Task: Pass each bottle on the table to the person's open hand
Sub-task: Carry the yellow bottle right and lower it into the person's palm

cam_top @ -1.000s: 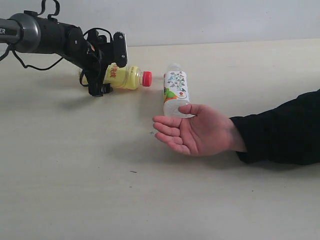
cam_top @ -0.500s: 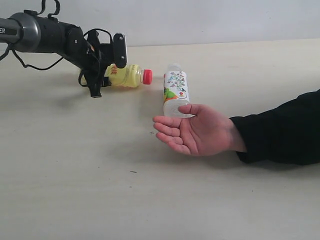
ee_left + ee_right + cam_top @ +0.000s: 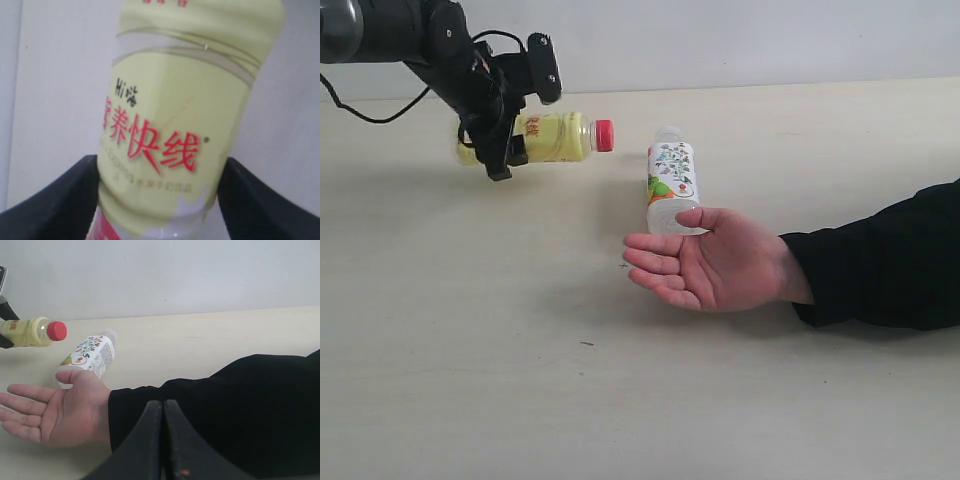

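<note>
clamps the yellow bottle sideways in the left gripper, above the table, apart from the person's open hand. shows the right gripper pinched together, the cartoon-print bottle lying by that hand.

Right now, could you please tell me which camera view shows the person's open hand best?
The exterior view: the open hand shows whole, palm up. The right wrist view shows it too, at a flatter angle; the left wrist view shows none of it.
</note>
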`<action>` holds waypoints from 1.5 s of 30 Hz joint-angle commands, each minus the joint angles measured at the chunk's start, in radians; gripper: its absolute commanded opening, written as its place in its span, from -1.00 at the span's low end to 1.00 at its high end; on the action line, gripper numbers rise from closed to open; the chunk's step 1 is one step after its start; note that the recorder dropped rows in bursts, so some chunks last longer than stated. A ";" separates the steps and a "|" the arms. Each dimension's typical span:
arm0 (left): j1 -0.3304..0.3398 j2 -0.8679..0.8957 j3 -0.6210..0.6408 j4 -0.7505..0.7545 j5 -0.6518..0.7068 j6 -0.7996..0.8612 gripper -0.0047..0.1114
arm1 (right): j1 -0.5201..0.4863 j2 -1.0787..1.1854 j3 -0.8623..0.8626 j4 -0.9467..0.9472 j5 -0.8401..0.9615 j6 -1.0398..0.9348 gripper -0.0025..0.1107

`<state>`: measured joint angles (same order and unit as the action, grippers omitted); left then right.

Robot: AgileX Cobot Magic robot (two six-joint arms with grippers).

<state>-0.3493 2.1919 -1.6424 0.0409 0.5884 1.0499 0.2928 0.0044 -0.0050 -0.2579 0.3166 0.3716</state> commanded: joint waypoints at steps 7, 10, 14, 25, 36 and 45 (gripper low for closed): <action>-0.143 -0.117 0.002 0.000 0.161 -0.567 -0.92 | 0.004 -0.004 0.005 -0.003 -0.008 -0.005 -0.96; -0.200 -0.163 0.002 0.006 0.234 -0.857 -0.92 | 0.004 -0.004 0.005 -0.003 -0.008 -0.005 -0.96; -0.257 -0.192 0.002 0.003 0.369 -1.150 -0.92 | 0.004 -0.004 0.005 -0.003 -0.008 -0.005 -0.96; -0.349 -0.194 0.002 -0.277 0.472 -1.373 -0.92 | 0.004 -0.004 0.005 -0.003 -0.008 -0.005 -0.96; -0.349 -0.191 0.002 -0.557 0.348 -1.371 -0.92 | 0.004 -0.004 0.005 -0.003 -0.008 -0.005 -0.96; -0.349 -0.191 0.002 -0.630 0.280 -1.414 -0.92 | 0.004 -0.004 0.005 -0.003 -0.008 -0.005 -0.96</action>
<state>-0.6965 2.0117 -1.6424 -0.5728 0.8989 -0.3433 0.2928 0.0044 -0.0050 -0.2579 0.3166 0.3716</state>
